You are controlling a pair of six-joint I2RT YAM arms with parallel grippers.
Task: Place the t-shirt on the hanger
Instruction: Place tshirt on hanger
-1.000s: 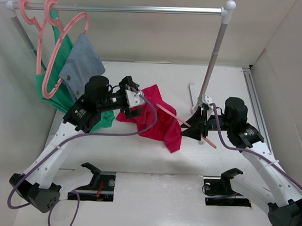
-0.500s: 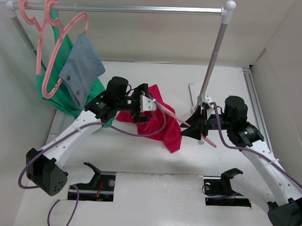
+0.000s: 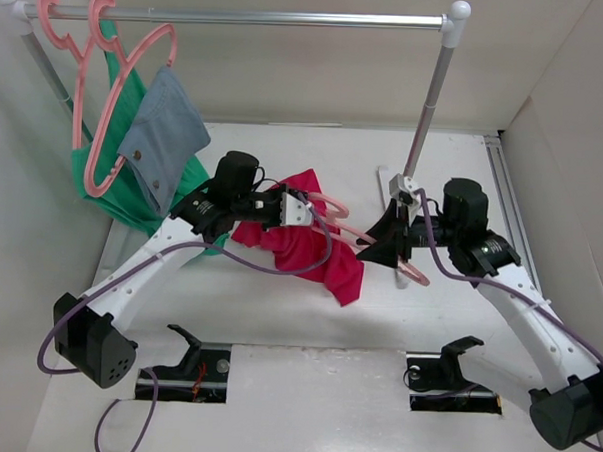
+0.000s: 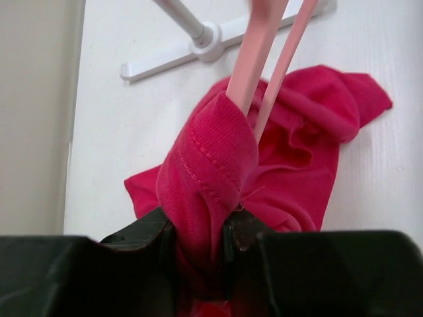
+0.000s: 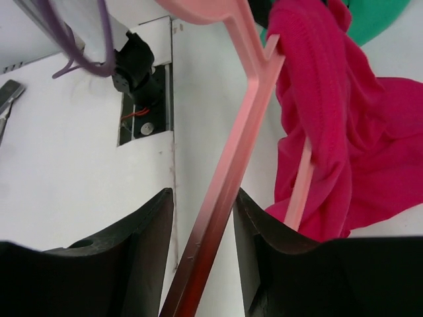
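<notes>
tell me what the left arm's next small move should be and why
Probably draw the pinched cloth a little further along the hanger. The left gripper is shut on a fold of the t-shirt, one shoulder of the hanger sits well inside the shirt, and the right gripper clamps the hanger, so the cloth should slide on.

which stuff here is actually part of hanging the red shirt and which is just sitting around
In the job: t-shirt; hanger poking into it.
Just sitting around: green garment; grey-blue cloth; pink hangers carrying them; rail.
</notes>
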